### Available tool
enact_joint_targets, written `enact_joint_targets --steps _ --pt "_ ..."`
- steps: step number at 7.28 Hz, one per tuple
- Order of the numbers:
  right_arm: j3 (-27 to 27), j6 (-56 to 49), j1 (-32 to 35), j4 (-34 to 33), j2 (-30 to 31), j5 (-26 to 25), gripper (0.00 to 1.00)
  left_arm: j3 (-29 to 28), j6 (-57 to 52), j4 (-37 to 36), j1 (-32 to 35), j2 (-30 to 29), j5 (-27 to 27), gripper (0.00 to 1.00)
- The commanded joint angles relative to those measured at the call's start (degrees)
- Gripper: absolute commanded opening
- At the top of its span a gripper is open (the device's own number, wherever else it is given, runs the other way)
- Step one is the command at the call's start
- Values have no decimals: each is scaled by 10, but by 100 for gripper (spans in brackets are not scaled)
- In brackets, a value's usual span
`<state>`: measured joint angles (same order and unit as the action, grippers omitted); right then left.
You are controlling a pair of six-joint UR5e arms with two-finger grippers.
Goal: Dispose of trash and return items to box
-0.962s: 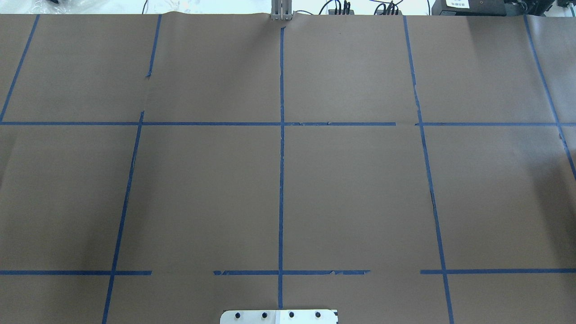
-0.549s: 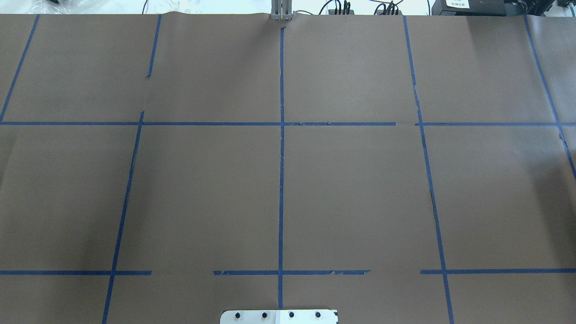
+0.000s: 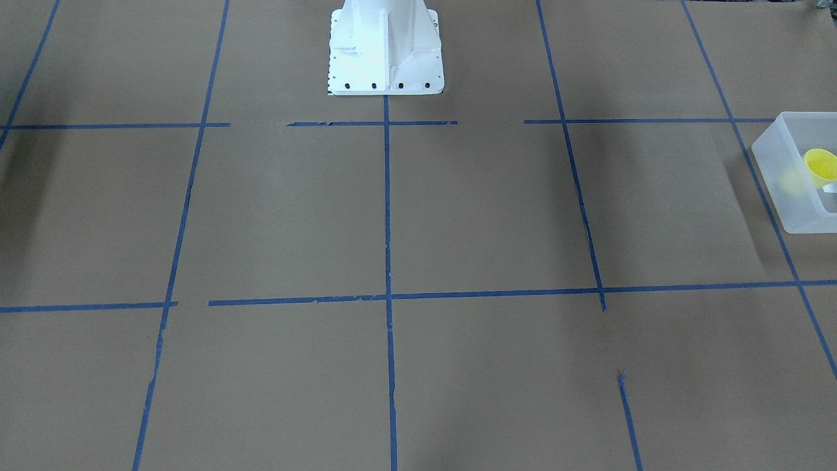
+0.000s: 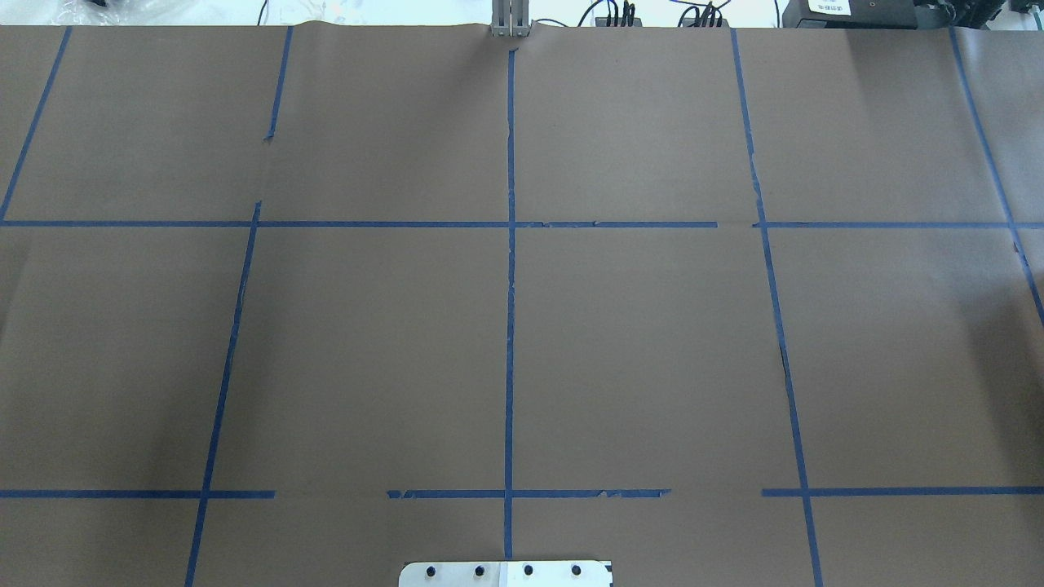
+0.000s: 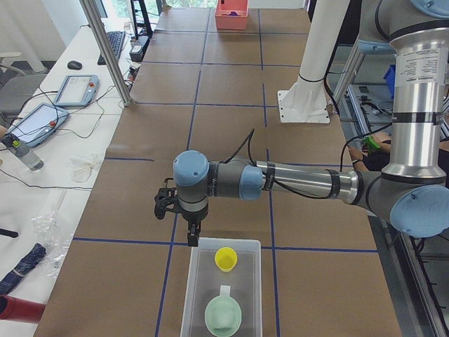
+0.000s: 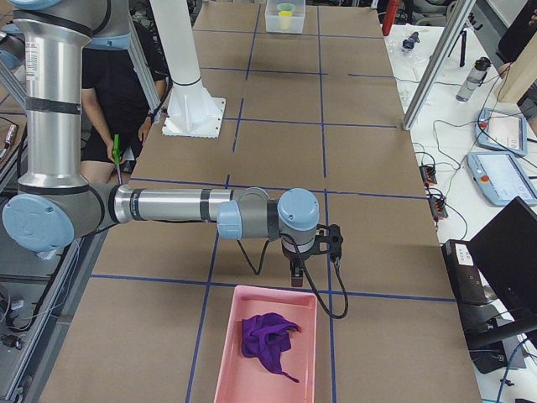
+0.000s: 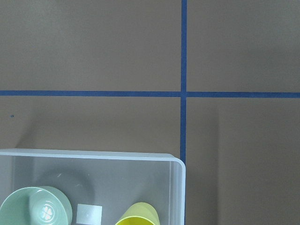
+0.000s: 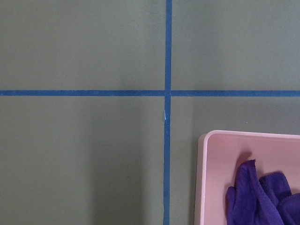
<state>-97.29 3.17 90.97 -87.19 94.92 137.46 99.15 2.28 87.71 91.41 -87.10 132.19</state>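
A brown paper-covered bench (image 4: 652, 350), marked into squares by blue tape lines (image 4: 510, 326), is seen under both arms. At its end on the robot's left, the box (image 5: 223, 243) is set, and both items are held inside it. The yellow cup (image 5: 226, 258) lies in the half nearest the left gripper (image 5: 191, 237), and the mint-green bowl (image 5: 223, 316) is stood mouth-up beyond it, apart from the cup. The left gripper is hung above the bench just outside the box's end wall, touching nothing; whether it is spread or pressed together cannot be told. At the opposite end, the right gripper (image 6: 295, 275) is hung just outside a pink tray (image 6: 225, 353) in which a purple cloth (image 6: 268, 340) is crumpled; its state likewise cannot be told.
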Motion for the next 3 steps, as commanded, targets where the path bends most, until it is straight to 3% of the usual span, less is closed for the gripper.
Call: enact_joint_targets --steps 1,3 --pt "0 0 0 0 0 0 100 0 0 0 0 0 0 100" --pt "-2 0 0 0 0 1 100 0 0 0 0 0 0 100"
